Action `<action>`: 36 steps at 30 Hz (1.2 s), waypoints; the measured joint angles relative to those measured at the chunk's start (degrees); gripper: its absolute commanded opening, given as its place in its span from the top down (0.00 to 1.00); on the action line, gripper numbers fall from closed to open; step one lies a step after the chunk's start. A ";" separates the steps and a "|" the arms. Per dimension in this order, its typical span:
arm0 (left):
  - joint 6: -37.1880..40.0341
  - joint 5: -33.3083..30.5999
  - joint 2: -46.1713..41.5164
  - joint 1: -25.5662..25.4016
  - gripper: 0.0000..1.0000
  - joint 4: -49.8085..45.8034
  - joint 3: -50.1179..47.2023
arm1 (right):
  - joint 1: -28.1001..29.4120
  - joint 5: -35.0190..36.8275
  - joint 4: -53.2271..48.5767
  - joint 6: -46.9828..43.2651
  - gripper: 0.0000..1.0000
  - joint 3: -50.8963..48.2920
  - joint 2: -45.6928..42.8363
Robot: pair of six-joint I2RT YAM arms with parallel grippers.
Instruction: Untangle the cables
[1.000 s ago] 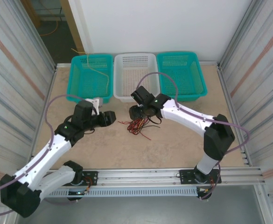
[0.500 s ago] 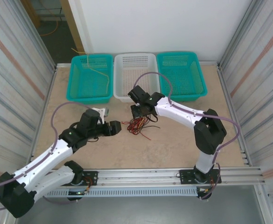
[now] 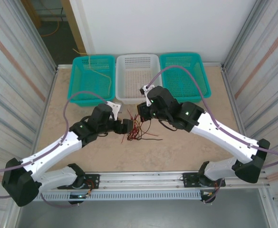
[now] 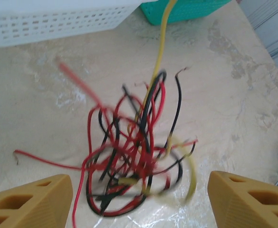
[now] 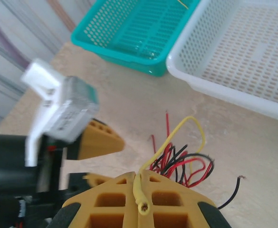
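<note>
The cables (image 3: 138, 132) lie as a red, black and yellow tangle on the table in front of the white basket. My right gripper (image 3: 141, 110) hovers above the tangle's far side, shut on the end of a yellow cable (image 5: 186, 126) that runs down into the red and black loops (image 5: 188, 164). In the right wrist view the closed jaws (image 5: 139, 176) pinch that yellow end. My left gripper (image 3: 128, 126) is at the tangle's left edge, open. In the left wrist view its fingers (image 4: 29, 199) stand wide apart, with the cables (image 4: 134, 156) just beyond them and a yellow strand (image 4: 160, 47) rising upward.
A white basket (image 3: 138, 76) stands at the back between two teal baskets (image 3: 92, 78) (image 3: 184, 75); the left one holds a yellow wire. Metal walls close in both sides. A loose black cable end (image 3: 153, 139) trails right of the tangle.
The right gripper has shut on the yellow cable and pulled it up. The left arm has swung right to the tangle's edge, its jaws opening wider.
</note>
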 measured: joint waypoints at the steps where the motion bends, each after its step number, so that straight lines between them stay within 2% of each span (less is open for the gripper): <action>1: 0.28 0.00 0.15 -0.20 0.24 0.76 0.04 | 0.22 0.02 0.13 0.00 1.00 0.13 -0.39; 11: 2.45 0.20 0.15 -0.57 0.33 3.96 1.92 | 0.24 0.85 0.81 -0.20 1.00 2.14 -3.32; 26: 1.86 3.72 0.13 -1.22 0.37 3.37 1.29 | -1.44 4.28 0.48 -2.89 1.00 7.15 -7.45; 33: 1.95 2.91 -1.11 -1.70 0.35 0.90 1.66 | -1.77 4.28 0.61 -3.10 1.00 7.23 -7.93; 36: 3.21 1.97 -1.51 -1.70 0.27 -3.28 6.21 | -1.81 4.37 0.63 -3.41 1.00 7.37 -8.50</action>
